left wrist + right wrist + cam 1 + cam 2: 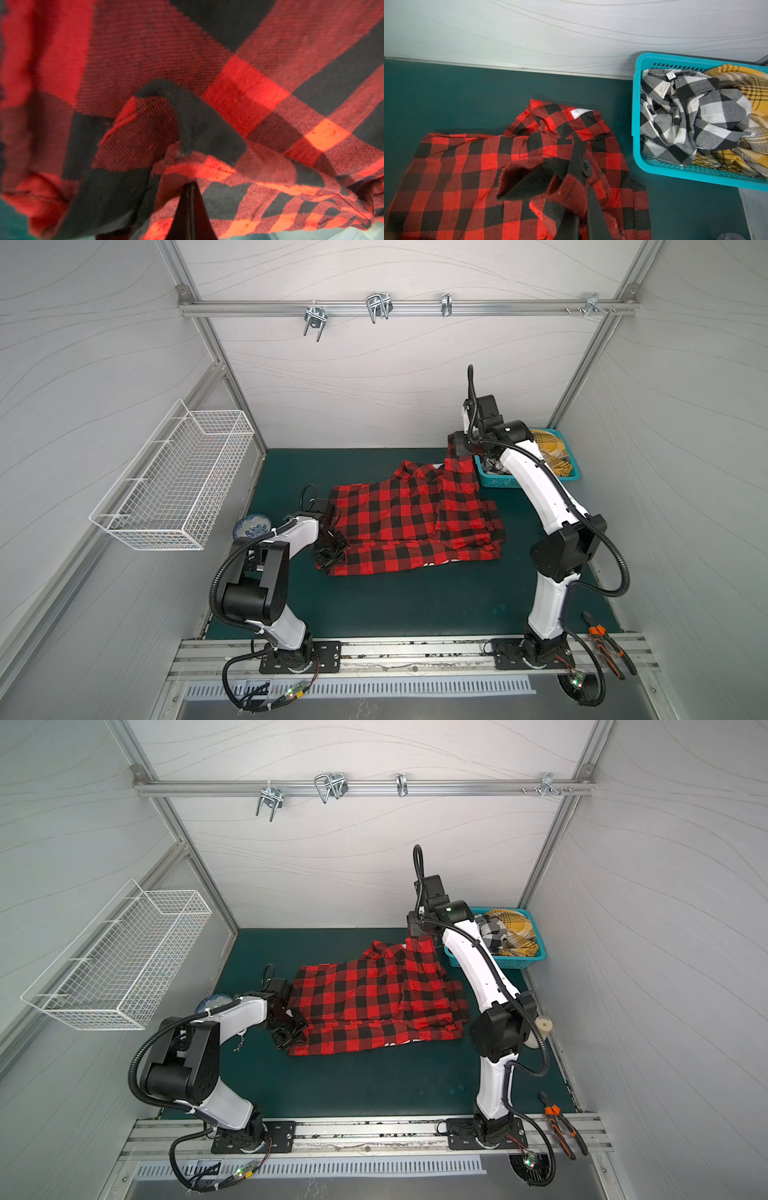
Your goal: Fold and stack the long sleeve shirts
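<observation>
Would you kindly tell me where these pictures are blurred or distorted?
Left wrist view: the red-and-black shirt fills the frame, blurred toward one side; right wrist view: its lifted cuff is soft, the teal basket sharp; both top views: wide-angle distortion splays the walls.

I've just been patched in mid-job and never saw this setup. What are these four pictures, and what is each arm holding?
Two white robot arms with pincer grippers stand at the front of a green mat. Both top views look down on the whole booth; the other two come from a camera on each wrist. A red-and-black checked shirt lies spread on the mat. The left gripper is shut on its edge nearest that arm; the right gripper is shut on a sleeve cuff, lifted near the back. A teal basket in the back right corner holds a black-and-white checked shirt and a mustard-yellow plaid shirt, both crumpled. Pliers lie on the front rail.
</observation>
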Robot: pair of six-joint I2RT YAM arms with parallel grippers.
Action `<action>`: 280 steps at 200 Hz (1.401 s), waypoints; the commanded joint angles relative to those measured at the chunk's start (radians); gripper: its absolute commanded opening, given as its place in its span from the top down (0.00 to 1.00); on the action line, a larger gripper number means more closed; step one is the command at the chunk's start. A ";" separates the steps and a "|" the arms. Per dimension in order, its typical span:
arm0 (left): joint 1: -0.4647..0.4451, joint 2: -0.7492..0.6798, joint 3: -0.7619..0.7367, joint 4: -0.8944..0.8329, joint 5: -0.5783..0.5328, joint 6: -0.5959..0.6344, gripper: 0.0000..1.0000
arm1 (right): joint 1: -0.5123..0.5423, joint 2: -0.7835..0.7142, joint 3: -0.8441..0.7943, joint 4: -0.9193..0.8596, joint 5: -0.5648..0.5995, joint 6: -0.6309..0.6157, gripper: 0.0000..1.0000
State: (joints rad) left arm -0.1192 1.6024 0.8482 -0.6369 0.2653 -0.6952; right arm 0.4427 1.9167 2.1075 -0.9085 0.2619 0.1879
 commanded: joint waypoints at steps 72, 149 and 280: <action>-0.025 -0.231 0.007 -0.047 0.022 -0.120 0.87 | 0.569 -0.141 -0.580 0.139 0.046 0.579 0.38; -0.283 -0.336 -0.008 -0.049 0.026 -0.341 0.31 | 0.533 -0.483 -0.814 -0.042 -0.060 0.607 0.23; -0.379 0.029 0.158 0.143 0.069 -0.508 0.50 | 0.229 -0.740 -1.159 0.017 -0.250 0.556 0.64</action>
State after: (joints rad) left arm -0.4816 1.5929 0.9668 -0.5053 0.3447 -1.1755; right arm 0.6792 1.1969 0.9588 -0.8970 0.0296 0.7437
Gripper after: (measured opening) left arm 0.515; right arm 0.375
